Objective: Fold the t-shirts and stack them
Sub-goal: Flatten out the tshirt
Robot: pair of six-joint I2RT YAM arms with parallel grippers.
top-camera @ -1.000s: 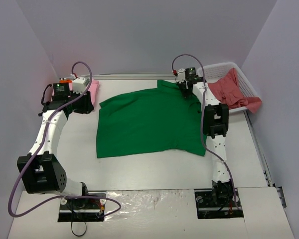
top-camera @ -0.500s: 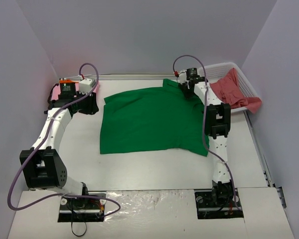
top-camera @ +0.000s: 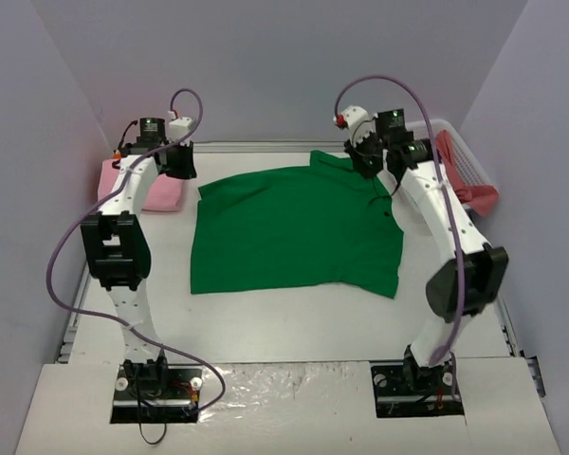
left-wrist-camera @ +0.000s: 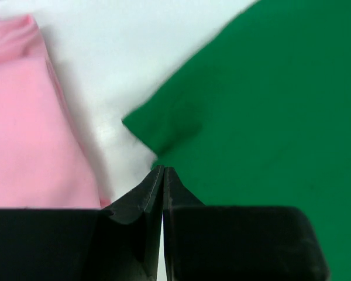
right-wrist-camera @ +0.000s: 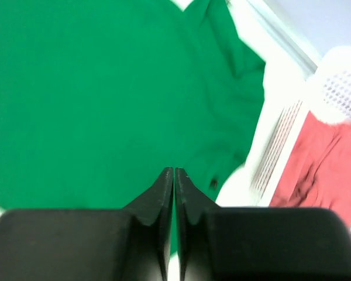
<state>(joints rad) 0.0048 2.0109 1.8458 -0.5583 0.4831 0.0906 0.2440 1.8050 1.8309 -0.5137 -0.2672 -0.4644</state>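
Note:
A bright green t-shirt (top-camera: 294, 232) lies spread flat in the middle of the table, its collar at the far right. A light pink t-shirt (top-camera: 158, 192) sits folded at the far left. A coral red t-shirt (top-camera: 481, 199) hangs in the white basket. My left gripper (top-camera: 182, 163) is shut and empty, hovering over the green shirt's far left corner (left-wrist-camera: 164, 126), with the pink shirt (left-wrist-camera: 29, 134) beside it. My right gripper (top-camera: 365, 161) is also shut and empty, above the green shirt (right-wrist-camera: 93, 88) near its collar.
The white lattice basket (top-camera: 474, 169) stands at the far right corner, also seen in the right wrist view as the basket (right-wrist-camera: 345, 82) with the coral shirt (right-wrist-camera: 322, 170) inside. Walls close the table on the left, back and right. Both arm bases sit at the near edge.
The right arm has lifted off the table. The left gripper swung right from the pink shirt toward the green shirt's corner and closed. The green shirt shifted slightly right.

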